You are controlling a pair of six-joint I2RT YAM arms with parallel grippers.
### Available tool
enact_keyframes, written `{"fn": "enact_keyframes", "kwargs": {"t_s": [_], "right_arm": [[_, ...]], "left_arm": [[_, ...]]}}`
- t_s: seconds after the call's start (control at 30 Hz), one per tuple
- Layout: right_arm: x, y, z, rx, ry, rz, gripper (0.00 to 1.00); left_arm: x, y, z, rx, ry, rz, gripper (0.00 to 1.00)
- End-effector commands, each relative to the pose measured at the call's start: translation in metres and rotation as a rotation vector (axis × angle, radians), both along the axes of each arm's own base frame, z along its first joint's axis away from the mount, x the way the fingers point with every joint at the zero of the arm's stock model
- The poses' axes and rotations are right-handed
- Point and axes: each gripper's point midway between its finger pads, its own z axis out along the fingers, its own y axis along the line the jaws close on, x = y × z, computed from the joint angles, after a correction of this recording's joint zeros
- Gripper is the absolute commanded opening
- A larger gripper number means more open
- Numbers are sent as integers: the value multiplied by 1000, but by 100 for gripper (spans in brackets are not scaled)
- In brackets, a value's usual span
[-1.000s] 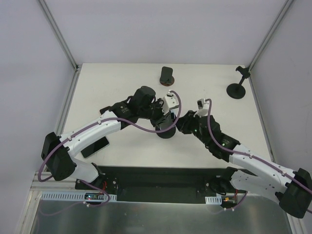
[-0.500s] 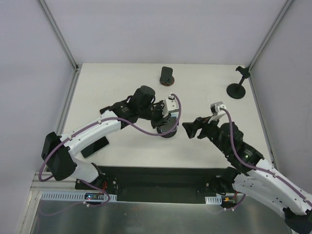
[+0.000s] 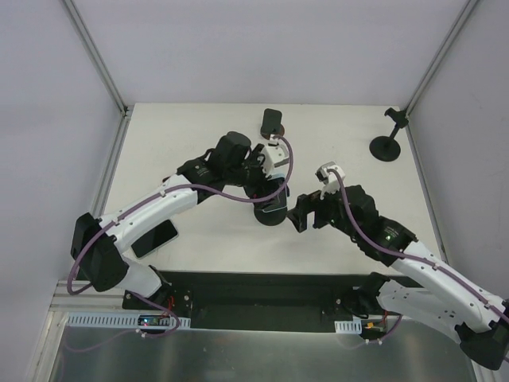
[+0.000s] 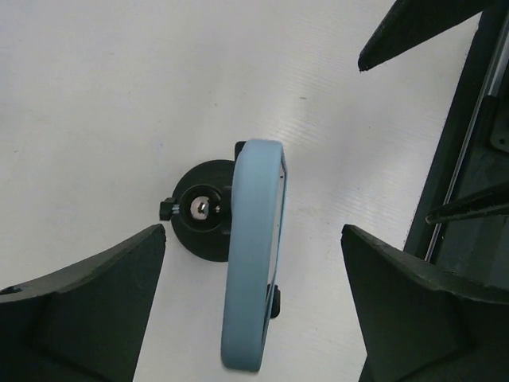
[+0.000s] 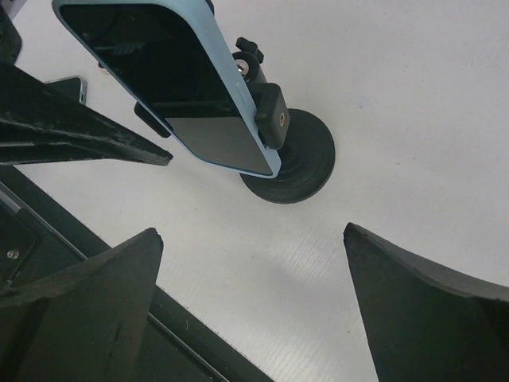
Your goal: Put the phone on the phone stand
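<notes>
Two grippers are wide open and hold nothing. The left gripper (image 4: 253,233) hangs over the phone (image 4: 253,318); the right gripper (image 5: 253,232) is at its 3 o'clock. The blue phone sits in the phone stand (image 5: 296,171), near the middle of the table (image 3: 199,143). The job looks done, I think. Next, the left arm should back away while the right gripper moves in to the phone. No writing can be read.

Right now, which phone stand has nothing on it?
The black stand in the far right corner, which is bare. The centre stand holds the blue-cased phone, and the far-middle stand carries a dark phone.
</notes>
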Motion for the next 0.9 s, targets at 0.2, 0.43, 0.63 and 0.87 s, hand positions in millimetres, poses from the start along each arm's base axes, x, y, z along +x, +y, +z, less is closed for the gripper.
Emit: {"fn": "enact_keyframes", "kwargs": {"t_s": [0.2,0.43,0.63,0.87], "right_arm": [[10,34,51,-62,-103,26,97],[31,53,63,-148,-135,-101,97],[36,80,64,-177,-147,-99,97],[51,82,61,-237,-170,-260,97]], "left_arm": [[9,79,137,-357,-310,372,99],[34,147,145,-418,-429,777,99],[34,150,144,-430,-423,794,99],[35,146,140,-425,-405,788,98]]}}
